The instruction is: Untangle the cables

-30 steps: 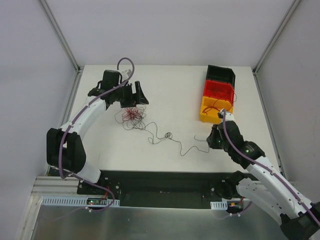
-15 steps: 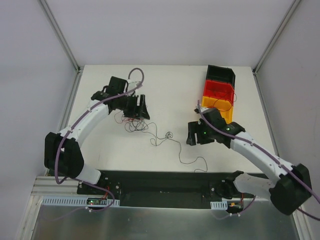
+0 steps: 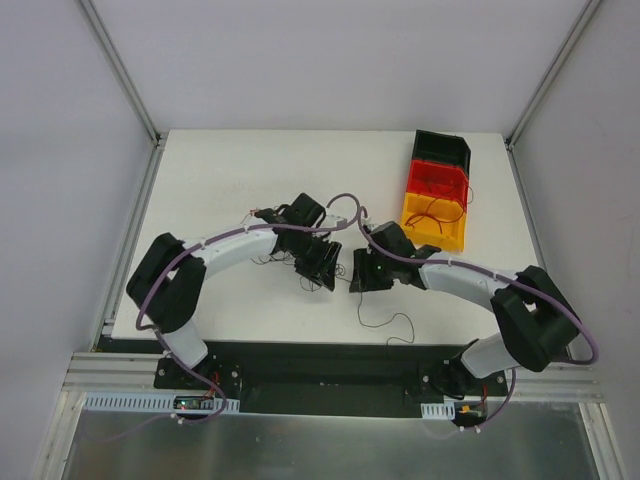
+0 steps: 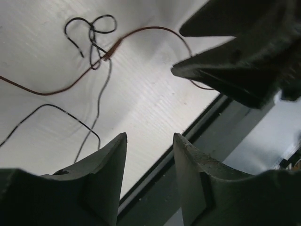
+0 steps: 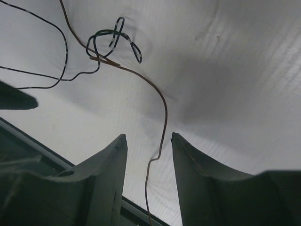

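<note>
The cables lie in the middle of the white table (image 3: 230, 170). A small black knot (image 4: 91, 35) (image 5: 113, 44) ties a thin red-brown strand (image 4: 146, 29) to black strands. My left gripper (image 3: 325, 265) (image 4: 149, 136) is open just left of the knot, with nothing between its fingers. The right gripper (image 3: 357, 273) (image 5: 149, 136) faces it from the right, also open. The red-brown strand (image 5: 163, 117) runs between the right fingers without being pinched. A loose end (image 3: 388, 322) curls toward the front edge. The left arm hides most of the tangle.
Black (image 3: 441, 150), red (image 3: 437, 180) and yellow (image 3: 432, 222) bins stand in a row at the back right; red wire lies in the yellow one. A dark rail (image 3: 320, 365) runs along the table's near edge, close below both grippers.
Both grippers have swung to the table's middle and now face each other at the knot. The left one came from the red tangle, the right one from beside the yellow bin.
</note>
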Robot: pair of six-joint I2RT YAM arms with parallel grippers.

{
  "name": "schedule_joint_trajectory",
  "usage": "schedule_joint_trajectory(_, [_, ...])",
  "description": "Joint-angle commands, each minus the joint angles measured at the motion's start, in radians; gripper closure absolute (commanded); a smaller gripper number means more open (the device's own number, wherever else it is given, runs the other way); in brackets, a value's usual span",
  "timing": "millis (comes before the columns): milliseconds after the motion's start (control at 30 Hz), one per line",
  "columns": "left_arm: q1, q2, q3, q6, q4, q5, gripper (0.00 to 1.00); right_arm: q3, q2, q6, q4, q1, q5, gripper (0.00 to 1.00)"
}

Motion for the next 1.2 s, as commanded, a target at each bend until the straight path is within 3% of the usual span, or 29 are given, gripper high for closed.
schedule_joint_trajectory(0, [0.0,0.096,0.033,0.008,0.033,-0.083,0.56,0.004,0.058,0.053,0.126,0.051,0.035,0.56])
schedule_joint_trajectory(67, [-0.001,0.113,0.016,0.002,0.053,-0.104,0.49,0.004,0.082,0.056,0.137,0.065,0.052,0.57])
schedule_joint_trajectory(233, [0.0,0.162,-0.004,-0.027,0.102,-0.147,0.46,-0.022,0.136,0.084,0.215,0.076,0.047,0.68])
schedule_joint_trajectory(333, [0.0,0.167,-0.013,-0.047,0.128,-0.182,0.52,-0.064,0.127,0.117,0.282,0.079,0.05,0.83])
schedule_joint_trajectory(400, [-0.001,0.168,-0.019,-0.053,0.143,-0.215,0.57,-0.082,0.107,0.128,0.303,0.076,0.057,0.98])
schedule_joint_trajectory(433, [-0.001,0.171,-0.024,-0.058,0.143,-0.242,0.62,-0.093,0.096,0.134,0.31,0.076,0.061,0.99])
schedule_joint_trajectory(600, [0.0,0.182,-0.051,-0.079,0.154,-0.341,0.65,-0.168,-0.019,0.162,0.352,0.074,0.099,1.0])
schedule_joint_trajectory(733, [0.0,0.185,-0.06,-0.093,0.149,-0.37,0.98,-0.228,-0.138,0.191,0.372,0.068,0.161,1.0])
schedule_joint_trajectory(767, [0.0,0.167,-0.071,-0.098,0.146,-0.38,1.0,-0.24,-0.171,0.193,0.367,0.065,0.187,1.0])
schedule_joint_trajectory(1000, [0.046,-0.111,-0.108,-0.104,0.031,-0.594,1.0,-0.199,-0.388,0.158,0.009,0.03,0.624,1.0])
schedule_joint_trajectory(1167, [0.265,-0.327,-0.09,-0.105,-0.049,-0.583,1.0,-0.196,-0.559,0.069,-0.075,-0.016,0.741,1.0])
